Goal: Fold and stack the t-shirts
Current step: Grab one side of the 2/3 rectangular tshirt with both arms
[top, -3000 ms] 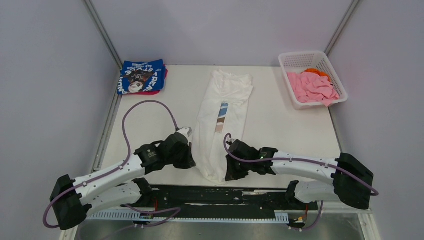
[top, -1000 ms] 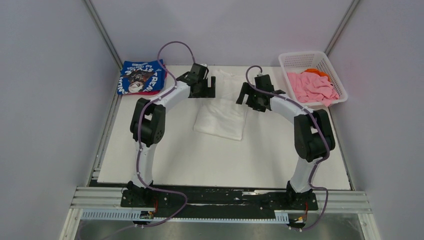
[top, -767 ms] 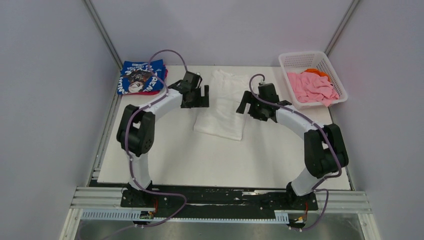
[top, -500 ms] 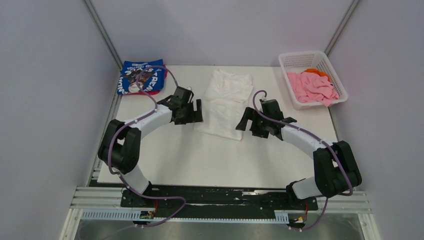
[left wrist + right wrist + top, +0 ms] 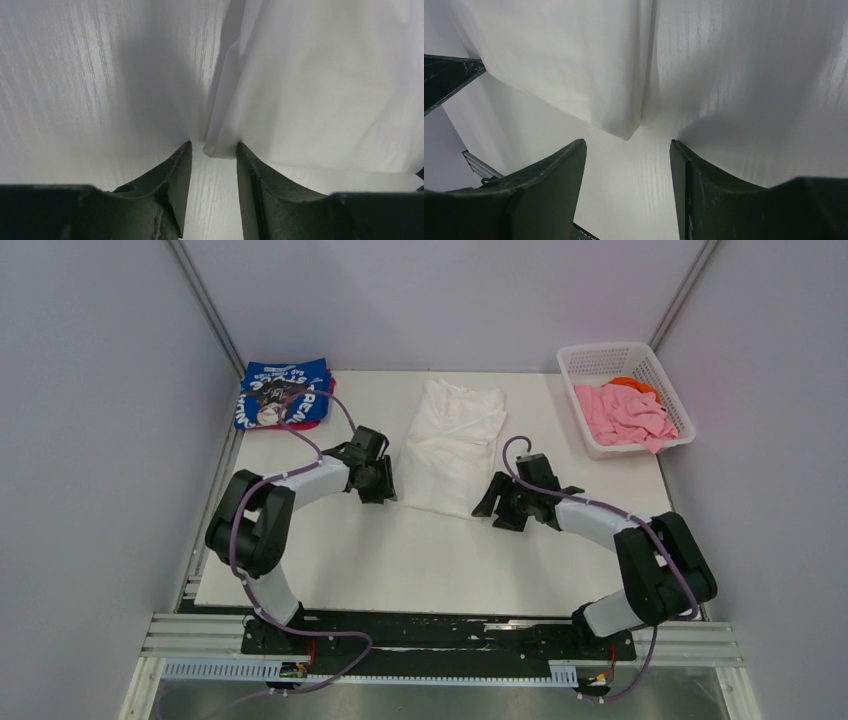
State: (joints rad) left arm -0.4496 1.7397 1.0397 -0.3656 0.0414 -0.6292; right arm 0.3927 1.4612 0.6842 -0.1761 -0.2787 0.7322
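Observation:
A white t-shirt (image 5: 452,445), folded in half, lies mid-table. My left gripper (image 5: 387,489) sits low at its near left corner; in the left wrist view the jaws (image 5: 214,144) are open with a narrow gap, and the white cloth corner (image 5: 222,148) lies right at the fingertips, not clamped. My right gripper (image 5: 488,508) is at the near right corner, open wider (image 5: 627,142), with the shirt's corner (image 5: 626,131) just ahead of the fingers. A folded royal-blue t-shirt (image 5: 283,392) rests at the far left on a pinkish-red one. Pink (image 5: 622,412) and orange (image 5: 633,382) t-shirts lie in the basket.
The white lattice basket (image 5: 600,356) stands at the far right corner. The blue stack sits close to the left wall rail. Bare white tabletop (image 5: 430,560) stretches between the shirt and the arm bases.
The long white t-shirt now lies folded in half. Both grippers have drawn back from its far end to its near corners and lowered. Both jaws have narrowed, the left more.

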